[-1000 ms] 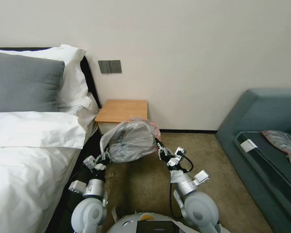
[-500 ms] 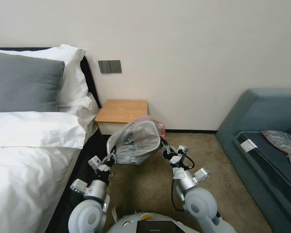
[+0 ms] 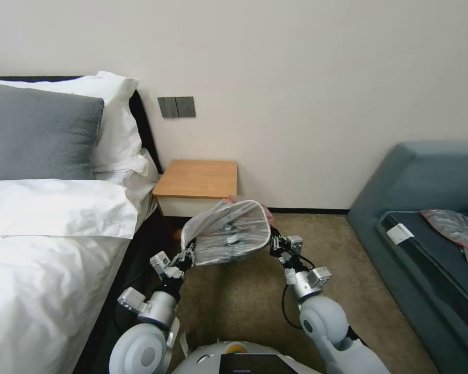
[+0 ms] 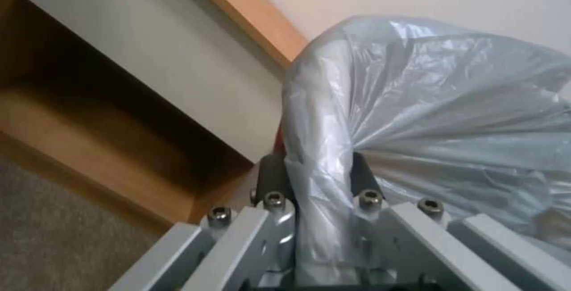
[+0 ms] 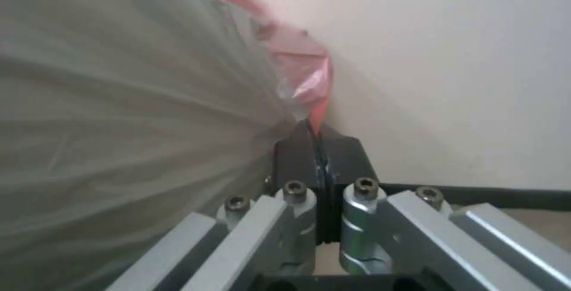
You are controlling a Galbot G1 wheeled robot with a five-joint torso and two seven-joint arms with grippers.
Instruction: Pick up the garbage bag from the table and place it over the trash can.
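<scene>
Two clenched grips are seen in the head view's lower centre, the thin crinkled grey plastic garbage bag [image 3: 229, 232] stretched between left gripper [image 3: 189, 253] and right gripper [image 3: 273, 241] before the orange-brown wooden table [image 3: 197, 177]; in the left wrist view a thick fold is pinched, in the right wrist view merely the pink edge, where slipping or tearing is judged likeliest.

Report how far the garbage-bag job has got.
Done: the garbage bag is off the table. In hand: the left gripper and right gripper each pinch a side, holding it on the trash can's rim. Left: pulling its edge fully down over the rim and letting go.
</scene>
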